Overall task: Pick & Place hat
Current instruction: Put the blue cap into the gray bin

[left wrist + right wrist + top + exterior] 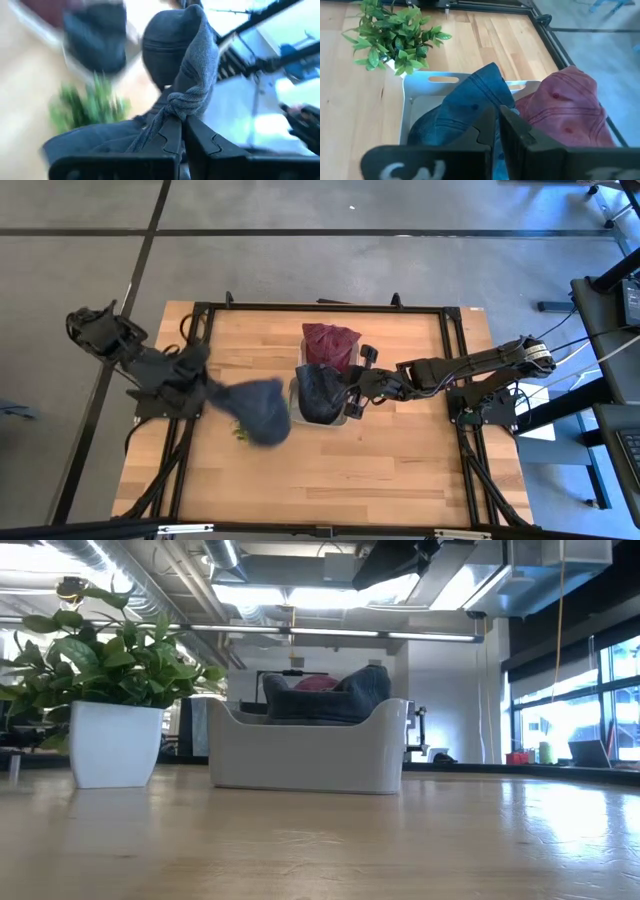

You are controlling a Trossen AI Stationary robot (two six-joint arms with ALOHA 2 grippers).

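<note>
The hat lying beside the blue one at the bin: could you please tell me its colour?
The hat is a faded red, clearest in the right wrist view.

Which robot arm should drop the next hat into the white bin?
The left. Its pincer is shut on a grey fabric hat, carried beside the white plastic bin. The right pincer is at the bin, closed above the blue denim hat already inside.

Grey-blue hat (262,408) dangling above table.
</note>
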